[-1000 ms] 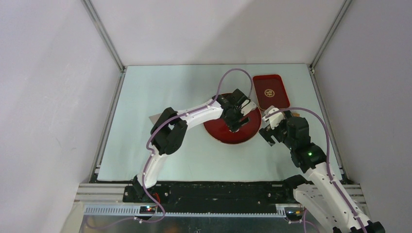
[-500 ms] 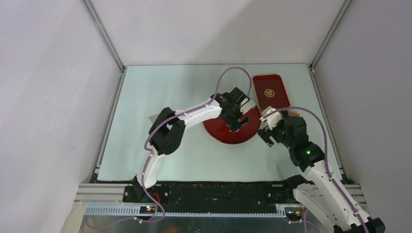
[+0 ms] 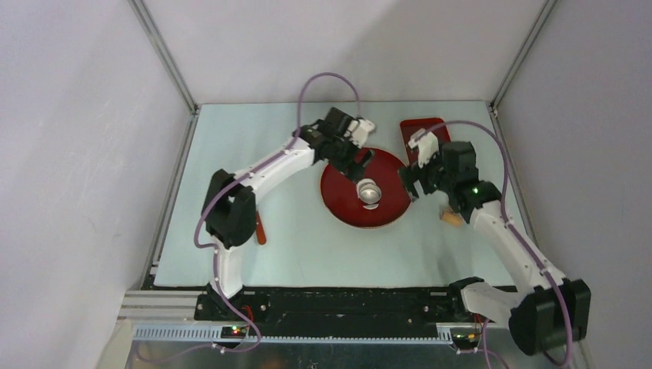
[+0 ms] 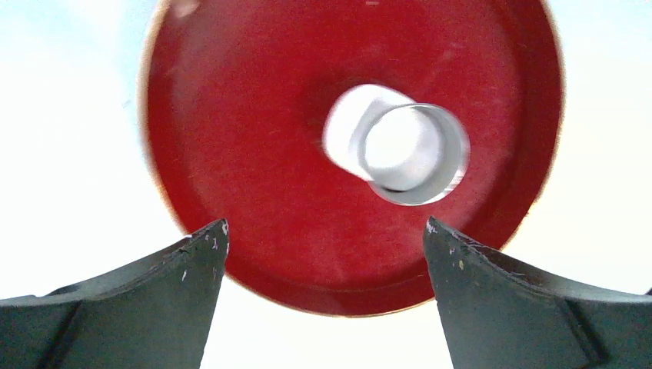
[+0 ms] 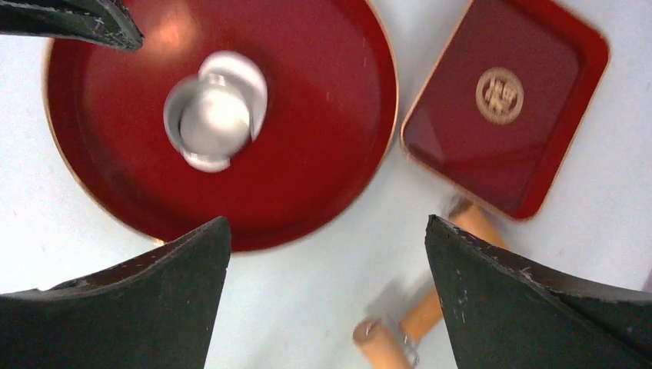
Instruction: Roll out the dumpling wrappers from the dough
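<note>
The dough (image 4: 355, 121) is a flat white sheet on the round red plate (image 3: 342, 201). A shiny metal ring cutter (image 3: 369, 192) stands on the dough and covers most of it. In the right wrist view the dough (image 5: 244, 77) pokes out from under the ring (image 5: 209, 123). No separate dumpling wrapper shows. My left gripper (image 3: 361, 159) is open and empty, above the plate's far edge, and the left wrist view shows the same (image 4: 325, 231). My right gripper (image 3: 407, 183) is open and empty at the plate's right edge, and the right wrist view shows the same (image 5: 327, 227).
A red rectangular tray (image 5: 503, 100) lies at the back right, partly behind the right arm in the top view (image 3: 423, 131). A wooden rolling pin (image 3: 450, 216) lies on the table right of the plate. A small reddish tool (image 3: 261, 229) lies by the left arm.
My left gripper has let go of the ring cutter and drawn back and left from the plate's middle. My right arm has swung back, uncovering the rolling pin.
</note>
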